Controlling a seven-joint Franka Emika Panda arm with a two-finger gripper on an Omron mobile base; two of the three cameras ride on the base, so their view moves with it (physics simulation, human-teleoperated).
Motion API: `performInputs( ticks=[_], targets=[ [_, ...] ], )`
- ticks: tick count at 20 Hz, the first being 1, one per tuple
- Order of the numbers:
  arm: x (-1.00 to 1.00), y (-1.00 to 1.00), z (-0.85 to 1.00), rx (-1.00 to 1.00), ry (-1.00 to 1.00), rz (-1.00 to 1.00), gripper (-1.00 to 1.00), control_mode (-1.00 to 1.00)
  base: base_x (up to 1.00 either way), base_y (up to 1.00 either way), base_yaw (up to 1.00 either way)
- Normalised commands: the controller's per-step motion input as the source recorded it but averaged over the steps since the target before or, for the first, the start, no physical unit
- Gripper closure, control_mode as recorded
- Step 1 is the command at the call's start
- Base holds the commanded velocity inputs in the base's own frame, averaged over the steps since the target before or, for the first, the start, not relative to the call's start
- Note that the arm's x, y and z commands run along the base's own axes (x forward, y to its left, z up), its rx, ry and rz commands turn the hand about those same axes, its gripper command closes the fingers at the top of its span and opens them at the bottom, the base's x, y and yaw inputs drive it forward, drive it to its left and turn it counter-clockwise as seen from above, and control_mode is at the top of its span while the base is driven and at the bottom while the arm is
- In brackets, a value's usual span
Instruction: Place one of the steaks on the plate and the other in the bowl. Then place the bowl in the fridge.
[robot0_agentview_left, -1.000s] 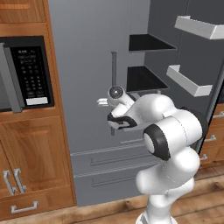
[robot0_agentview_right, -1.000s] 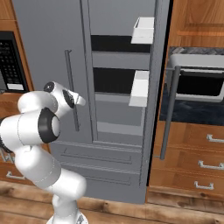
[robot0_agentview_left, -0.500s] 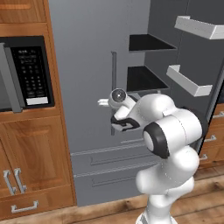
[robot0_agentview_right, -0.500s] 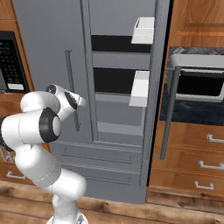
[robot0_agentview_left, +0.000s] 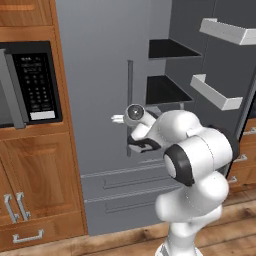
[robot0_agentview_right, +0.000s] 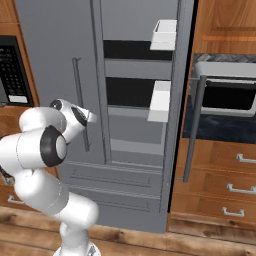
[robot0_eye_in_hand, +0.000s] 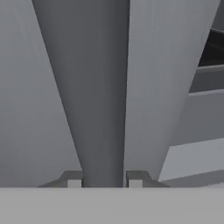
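The tall grey fridge (robot0_agentview_left: 95, 75) (robot0_agentview_right: 50, 45) stands straight ahead, left door just beginning to open and right door swung open. My gripper (robot0_agentview_left: 131, 146) (robot0_eye_in_hand: 104, 179) is at the lower part of the left door's vertical bar handle (robot0_agentview_left: 130, 85) (robot0_agentview_right: 77, 85) (robot0_eye_in_hand: 103, 109). In the hand view the bar runs up between my two fingertips (robot0_eye_in_hand: 72, 178), which press against it on either side, so the gripper is shut on the handle. The steaks, the plate and the bowl are out of view.
Black shelves (robot0_agentview_left: 165, 90) show inside the open half. The open door (robot0_agentview_right: 182, 75) carries white bins (robot0_agentview_left: 217, 95) (robot0_agentview_right: 160, 100). A microwave (robot0_agentview_left: 30, 85) sits at left over wooden cabinets (robot0_agentview_left: 30, 200). An oven (robot0_agentview_right: 225, 100) is at right. Fridge drawers (robot0_agentview_left: 125, 185) lie below.
The jaws have closed from wide open onto the left door's handle. The arm has shifted only slightly; the door has just begun to swing open.
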Motion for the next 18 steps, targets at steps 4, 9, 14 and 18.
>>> performInputs(
  ticks=[4, 9, 14, 18],
  targets=[
    [-0.55, 0.15, 0.04, -0.06, 0.00, -0.09, 1.00, -1.00, 0.00, 0.00, 0.00],
    [-0.66, 0.45, 0.00, -0.11, -0.02, -0.20, 1.00, -1.00, 0.00, 0.00, 0.00],
    [-0.73, 0.59, 0.00, -0.12, -0.03, -0.20, 1.00, -1.00, 0.00, 0.00, 0.00],
    [-0.63, 0.28, 0.00, -0.05, -0.02, -0.14, 1.00, -1.00, 0.00, 0.00, 0.00]
  ],
)
